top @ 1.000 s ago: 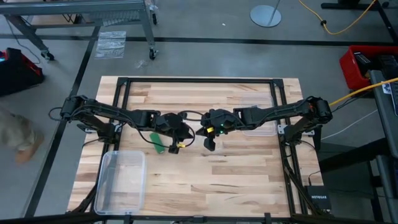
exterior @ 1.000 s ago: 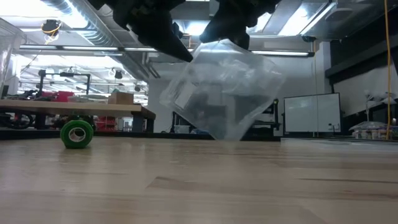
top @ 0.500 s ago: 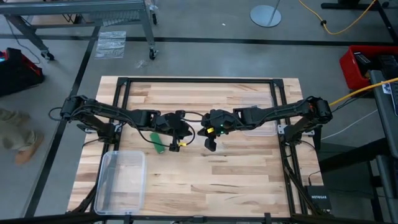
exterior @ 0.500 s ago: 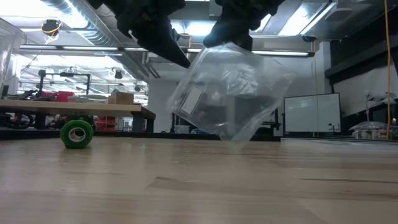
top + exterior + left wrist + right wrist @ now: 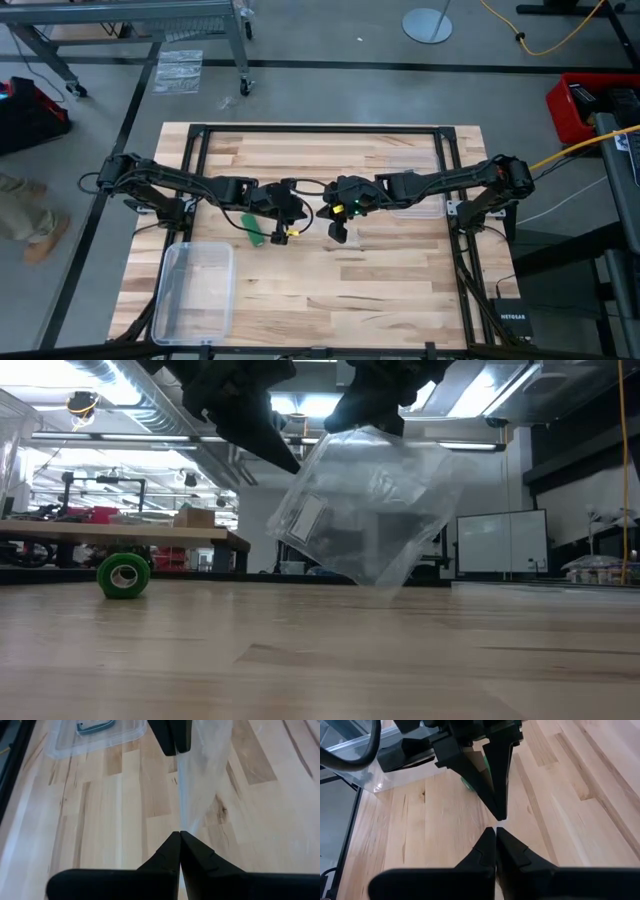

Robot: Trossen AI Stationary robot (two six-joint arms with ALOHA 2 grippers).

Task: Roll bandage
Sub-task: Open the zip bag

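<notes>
With both my left hand [image 5: 290,460] and right hand [image 5: 350,422] pinched shut on the clear bag [image 5: 365,510] above the bench [image 5: 380,290], the bandage [image 5: 123,574], a light, soft, squashy roll, lies beside them, best gripped across its sides.

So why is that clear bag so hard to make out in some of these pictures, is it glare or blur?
In the low view the plastic bag shows clearly, backlit by bright ceiling lights with glints on its creases; in the left wrist view it is only a pale, soft streak over the wood; in the high view it nearly vanishes against the table, while the green bandage stands out.
</notes>
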